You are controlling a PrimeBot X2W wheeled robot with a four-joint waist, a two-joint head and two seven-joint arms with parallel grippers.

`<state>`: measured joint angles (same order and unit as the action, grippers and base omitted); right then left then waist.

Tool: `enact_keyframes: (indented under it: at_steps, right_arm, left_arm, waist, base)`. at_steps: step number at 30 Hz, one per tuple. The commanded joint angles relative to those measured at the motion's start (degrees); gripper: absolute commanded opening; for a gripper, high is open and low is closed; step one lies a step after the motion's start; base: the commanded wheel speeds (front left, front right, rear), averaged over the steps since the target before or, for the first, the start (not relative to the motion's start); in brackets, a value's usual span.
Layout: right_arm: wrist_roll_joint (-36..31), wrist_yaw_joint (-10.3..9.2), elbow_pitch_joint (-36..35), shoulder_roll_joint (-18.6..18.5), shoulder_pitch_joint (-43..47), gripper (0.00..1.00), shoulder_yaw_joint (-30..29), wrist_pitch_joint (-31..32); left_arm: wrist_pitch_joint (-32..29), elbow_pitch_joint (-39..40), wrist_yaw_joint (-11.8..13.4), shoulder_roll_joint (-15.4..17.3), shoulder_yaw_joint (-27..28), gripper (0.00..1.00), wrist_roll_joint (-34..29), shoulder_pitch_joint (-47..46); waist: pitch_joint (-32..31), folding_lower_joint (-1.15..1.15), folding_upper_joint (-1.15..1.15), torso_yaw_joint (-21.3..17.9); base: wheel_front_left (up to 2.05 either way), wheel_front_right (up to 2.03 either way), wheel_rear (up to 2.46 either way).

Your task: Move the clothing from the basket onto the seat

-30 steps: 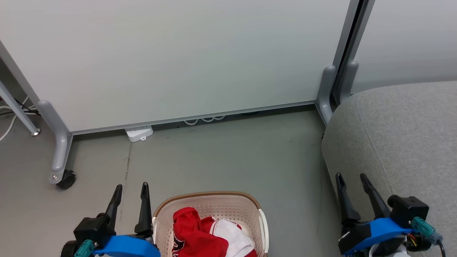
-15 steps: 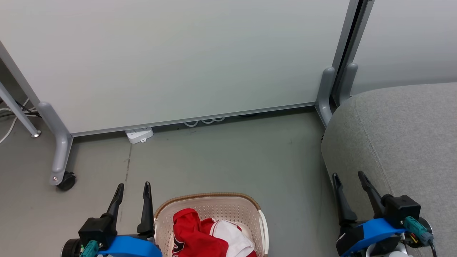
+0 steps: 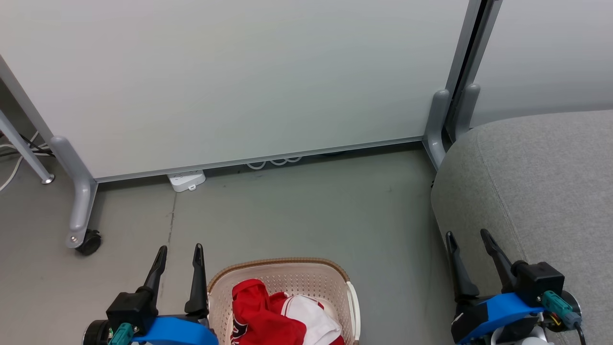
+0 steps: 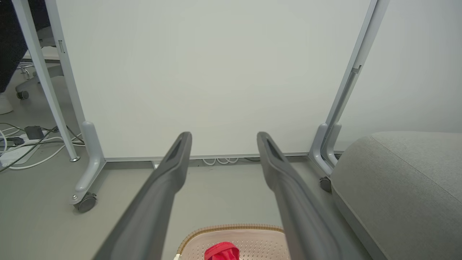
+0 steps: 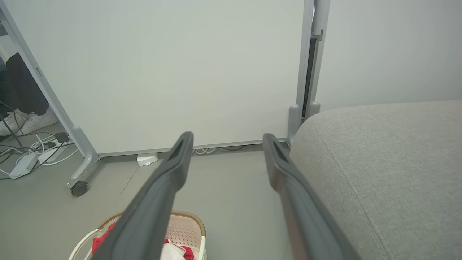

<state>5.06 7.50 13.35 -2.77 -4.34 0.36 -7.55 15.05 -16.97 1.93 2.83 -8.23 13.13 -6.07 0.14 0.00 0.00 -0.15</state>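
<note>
We face a pale partition panel (image 3: 239,81) on grey legs, the left leg ending in a dark castor (image 3: 89,241), with a second panel (image 3: 550,52) to its right. Along the far edge of the grey floor (image 3: 297,211), under the panel's bottom rail, lie a white power strip (image 3: 186,179) and loops of white cable (image 3: 274,162). In the right wrist view we also see a person's white shoes (image 5: 22,122) beyond the panel's left end, near more cables and plugs.

The basket (image 3: 282,265) stands on the floor close in front of us, well apart from that far edge. Its brown rim curves toward the panel, and its nearer part is cut off by the bottom of the head view. The clothing (image 3: 261,316) lies inside it: a bunched red piece toward the left and a white panel just to its right. The seat (image 3: 541,177) takes up the right side, its rounded corner near the partition's right leg. A strip of bare floor lies between it and the basket.

Our left gripper (image 3: 179,248) hovers just beside the basket's left rim, its two dark fingers spread wide and empty, pointing toward the panel. We cannot tell whether the nearer finger touches the rim. Our right gripper (image 3: 466,234) hangs at the seat's left edge, where the upholstery rounds down to the floor, fingers likewise spread wide and empty. In each wrist view we see floor and panel through the gap between the fingers.
</note>
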Motion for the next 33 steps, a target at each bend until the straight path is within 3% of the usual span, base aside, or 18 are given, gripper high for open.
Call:
enact_keyframes:
  at_steps: [1, 12, 24, 33]
  right_arm:
    - [0.17, -0.02, -0.24, -0.19, 0.15, 1.0, 0.12, 0.1]
    - [0.63, -0.02, -1.66, -0.19, -1.99, 1.0, 1.06, 0.05]
    - [2.98, -0.02, -1.75, -0.17, -7.65, 1.0, 4.51, -2.83]
    - [5.13, -0.03, 0.37, -0.14, -13.33, 1.0, 7.61, -5.59]
  left_arm:
    - [0.2, 0.07, 0.18, 0.45, -0.14, 1.0, 0.15, -0.07]
    - [-0.77, -1.98, -0.28, 0.58, -0.95, 1.0, 0.77, -1.38]
    - [-6.7, -9.35, -2.41, 3.31, -2.46, 1.0, 0.56, -7.66]
    - [-9.8, -19.22, -3.13, 5.11, -3.38, 1.0, -0.09, -15.56]
  waist:
    - [0.07, 0.0, 0.0, -0.01]
    - [4.24, 0.0, 0.0, -1.67]
    - [19.65, 0.0, 0.0, -8.29]
    - [29.81, 0.0, 0.0, -12.7]
  base:
    - [0.0, 0.0, 0.0]
    - [0.0, 0.0, 0.0]
    - [0.0, 0.0, 0.0]
    - [0.0, 0.0, 0.0]
